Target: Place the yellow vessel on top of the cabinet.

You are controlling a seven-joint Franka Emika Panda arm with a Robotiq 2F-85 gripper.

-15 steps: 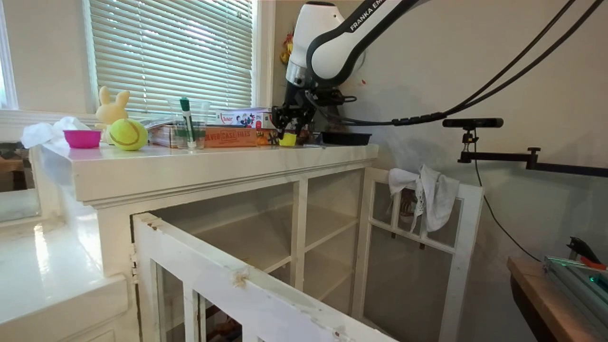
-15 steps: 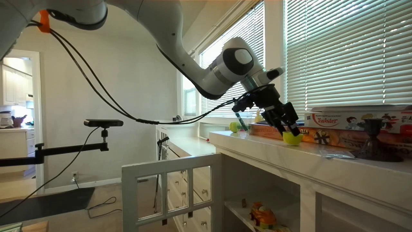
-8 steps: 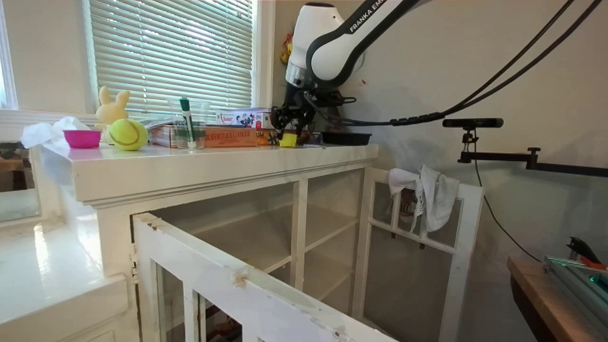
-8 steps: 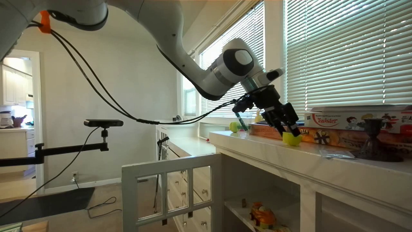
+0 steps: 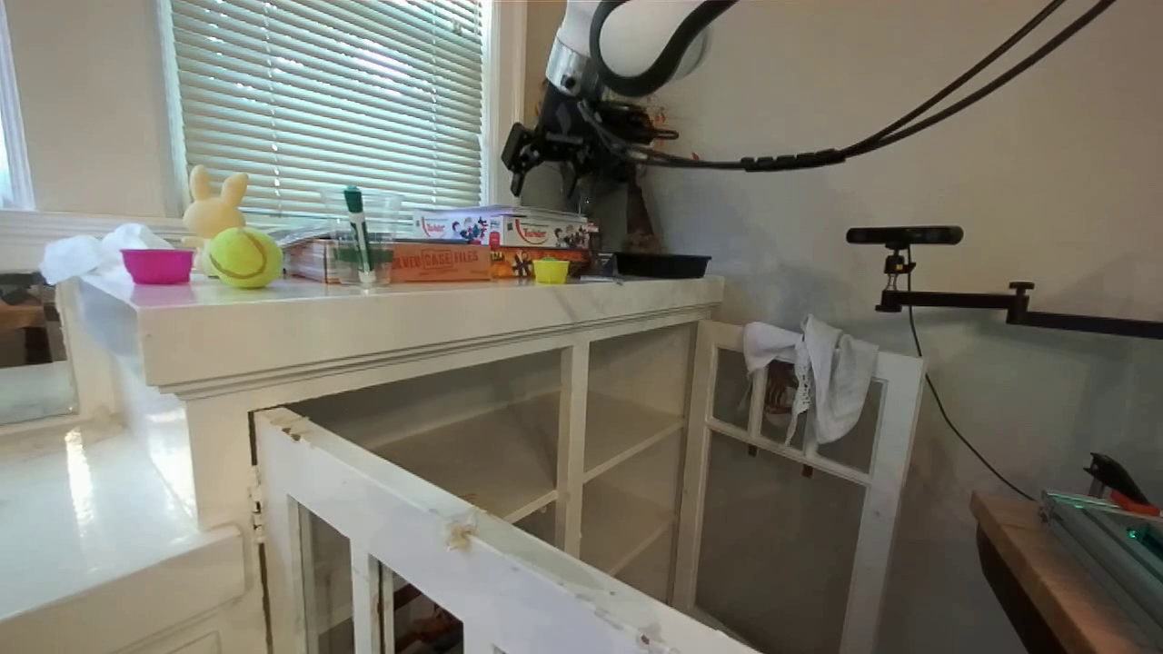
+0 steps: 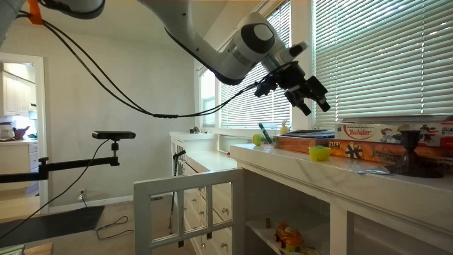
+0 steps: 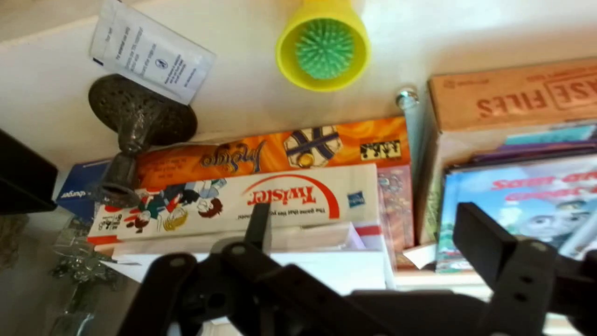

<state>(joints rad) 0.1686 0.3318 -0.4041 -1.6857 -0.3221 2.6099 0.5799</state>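
Yellow vessel (image 6: 319, 154), upright on cabinet (image 5: 409, 318), below hand (image 6: 315, 108), apart

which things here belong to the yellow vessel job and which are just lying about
For the job:
yellow vessel, standing on top
cabinet
fingers, open, touching neither

Just lying about:
pink bowl
yellow-green ball
rabbit figure
Twister box
dark stand
orange toy car
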